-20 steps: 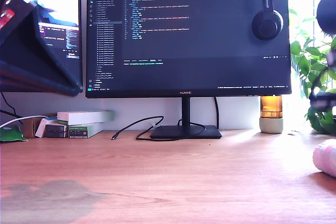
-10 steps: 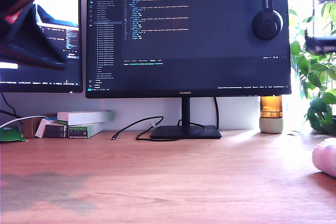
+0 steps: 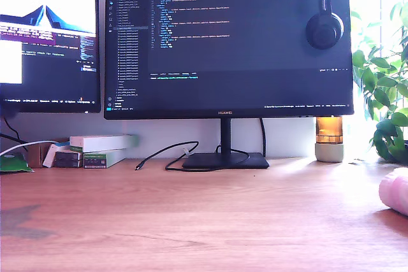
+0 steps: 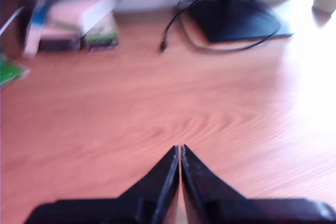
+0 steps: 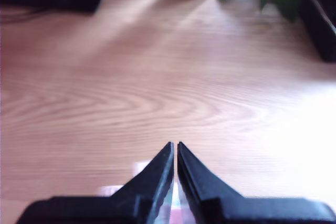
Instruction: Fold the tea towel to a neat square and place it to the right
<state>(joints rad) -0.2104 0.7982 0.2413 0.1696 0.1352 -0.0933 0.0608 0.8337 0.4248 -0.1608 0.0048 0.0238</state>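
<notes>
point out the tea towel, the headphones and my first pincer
tea towel [image 3: 395,190]: exterior view, its pink rolled end.
headphones [image 3: 324,28]: exterior view, the round earcup.
my first pincer [image 4: 180,151]: first wrist view, between its closed tips.

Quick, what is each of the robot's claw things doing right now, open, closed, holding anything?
My first gripper: end effector closed, holding nothing, above bare desk.
My second gripper: end effector closed, nothing visibly between its tips.

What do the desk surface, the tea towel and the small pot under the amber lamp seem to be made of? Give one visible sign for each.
Desk: wood or wood-look laminate, smooth with a slight sheen; grain lines show.
Tea towel: soft fluffy cloth, probably terry; pale pink, rounded, fuzzy edge.
Small pot: possibly ceramic or stone, matte and pale; too small to be sure.
</notes>
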